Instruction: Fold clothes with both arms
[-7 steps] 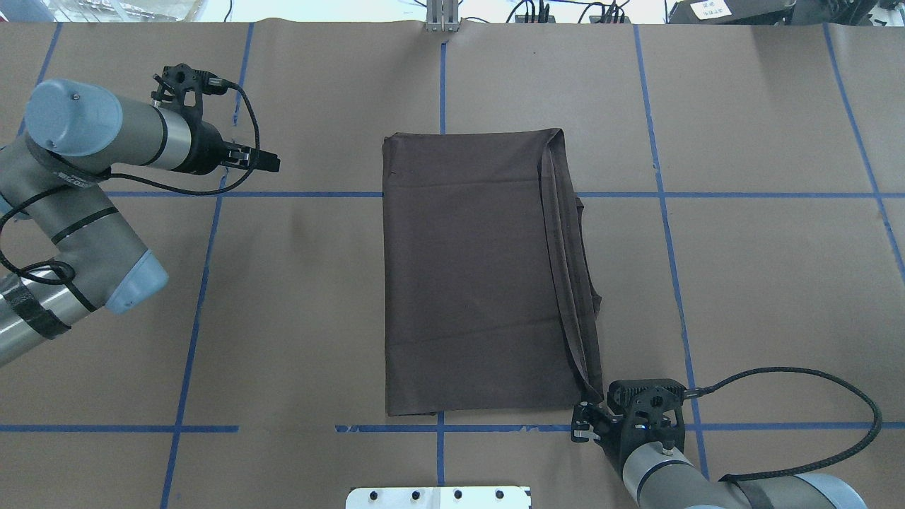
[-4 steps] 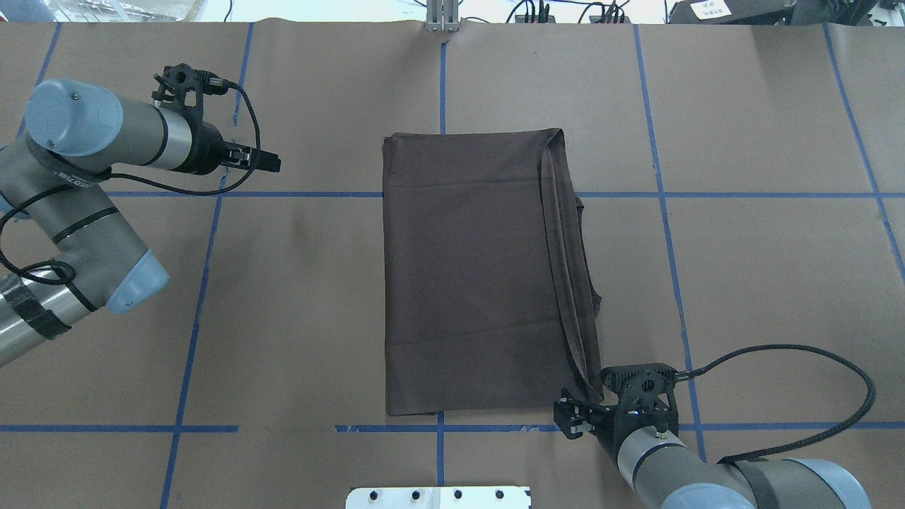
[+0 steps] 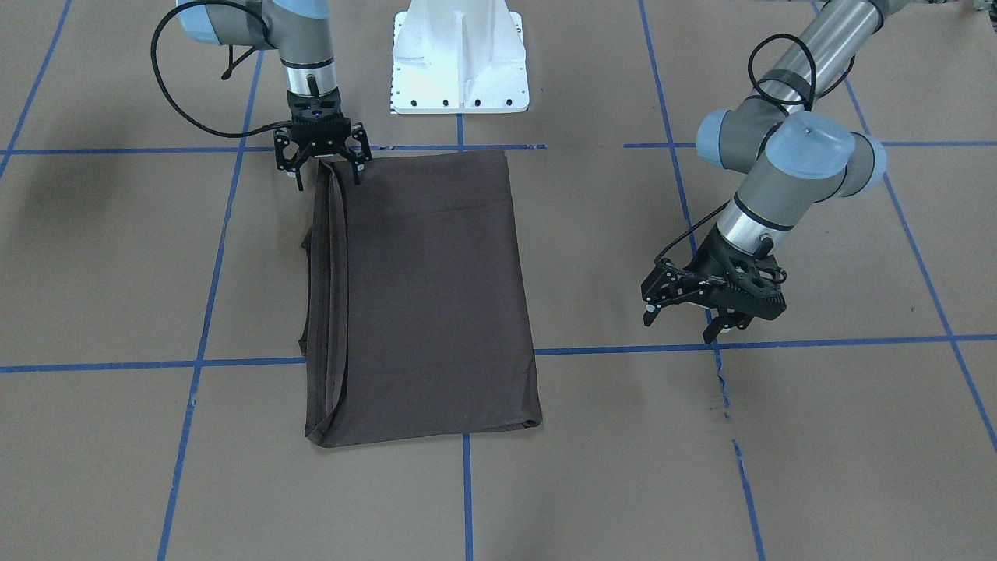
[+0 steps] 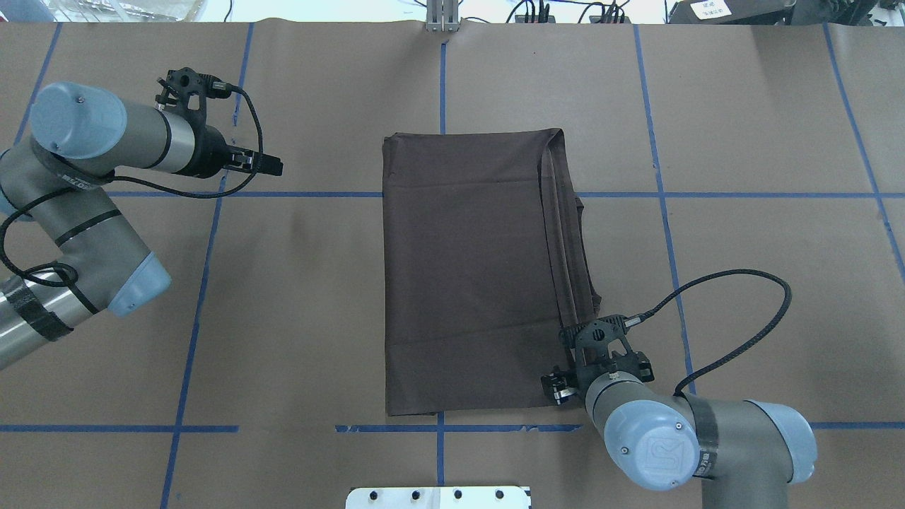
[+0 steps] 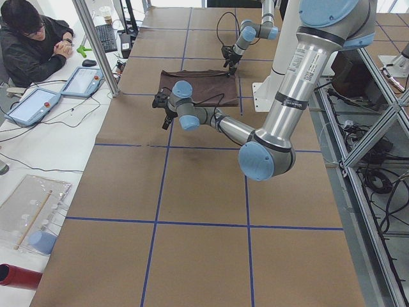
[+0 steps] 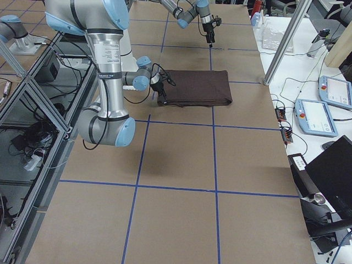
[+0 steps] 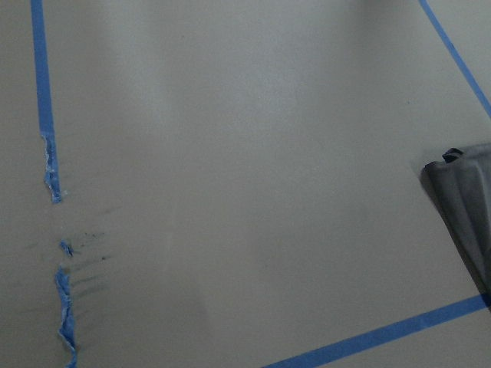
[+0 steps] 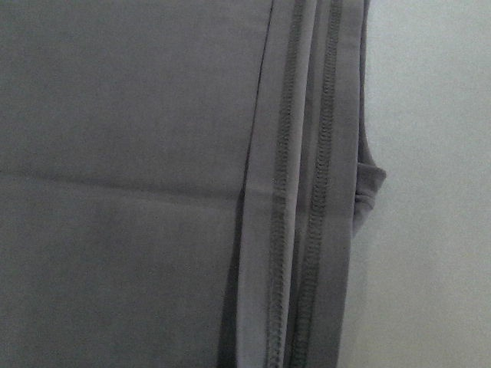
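Now, folded dark T-shirt [image 4: 474, 268] lying flat in the middle of the surface [image 4: 763, 141], my right fingers [image 3: 359, 161] spread apart, straddling its near right corner, my left fingers [image 3: 716, 328] also apart, well clear of it.

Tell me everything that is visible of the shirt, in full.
The shirt is dark brown, thin-looking cloth, folded into a tall rectangle lying flat on the paper-covered table. Stitched hems stack along its right side. The right gripper, fingers open, straddles its near right corner; contact is unclear.
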`<state>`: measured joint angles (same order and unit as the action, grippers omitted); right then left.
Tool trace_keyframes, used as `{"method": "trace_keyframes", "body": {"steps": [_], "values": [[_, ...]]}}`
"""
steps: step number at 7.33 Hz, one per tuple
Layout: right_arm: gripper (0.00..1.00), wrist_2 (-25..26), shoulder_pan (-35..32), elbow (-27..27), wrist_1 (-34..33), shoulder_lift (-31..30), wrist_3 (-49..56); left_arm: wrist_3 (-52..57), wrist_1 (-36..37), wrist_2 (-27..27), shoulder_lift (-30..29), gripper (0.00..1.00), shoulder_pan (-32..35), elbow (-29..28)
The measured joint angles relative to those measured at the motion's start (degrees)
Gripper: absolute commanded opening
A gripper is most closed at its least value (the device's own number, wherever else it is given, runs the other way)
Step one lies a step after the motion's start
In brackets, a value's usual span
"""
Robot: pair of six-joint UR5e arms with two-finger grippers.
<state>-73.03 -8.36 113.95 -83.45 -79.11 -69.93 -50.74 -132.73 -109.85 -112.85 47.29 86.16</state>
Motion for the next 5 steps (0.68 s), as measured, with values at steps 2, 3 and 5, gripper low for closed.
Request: {"method": "trace_keyframes", "body": {"steps": [2,3,5], "values": [[1.0,-1.72,-1.72,0.01,-3.37,1.61,2.97,0.03,-0.2,-0.01,-0.15,1.0,0.0,-0.6],[1.0,-2.71,-2.88,0.03,-3.74,1.75,4.75,0.01,-0.4,-0.01,-0.27,1.0,-0.1,-0.98],[1.0,-4.02,-4.11,0.0,-4.17,1.47,6.24,-0.05,-0.57,0.01,-0.37,1.0,-0.3,-1.28]]}}
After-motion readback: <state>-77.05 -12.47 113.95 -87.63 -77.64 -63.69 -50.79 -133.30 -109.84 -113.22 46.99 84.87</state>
